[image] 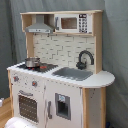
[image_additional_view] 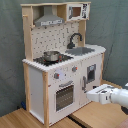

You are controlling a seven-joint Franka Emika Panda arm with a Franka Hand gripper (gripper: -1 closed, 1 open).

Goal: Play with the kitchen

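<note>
The kitchen [image: 60, 75] is a tall white and light-wood toy unit, seen whole only in the second exterior view. It has a grey hood [image: 40, 25], a small microwave [image: 70, 23], a black faucet [image: 85, 59] over a grey sink [image: 72, 73], and a black stovetop [image: 40, 66] carrying a metal pot [image: 32, 62]. Below are two knobs [image_additional_view: 56, 76] and the oven door [image_additional_view: 64, 96]. In the second exterior view my gripper [image_additional_view: 88, 92] reaches in from the right at the lower front, close to the cabinet door [image_additional_view: 91, 75] beside the oven. A white part of the arm [image: 19, 123] shows at the first exterior view's bottom left.
A grey curtain [image_additional_view: 12, 55] hangs behind and beside the kitchen. It stands on a light wooden floor [image_additional_view: 90, 116]. No second pan or red item [image: 44, 65] lies on the stovetop next to the pot.
</note>
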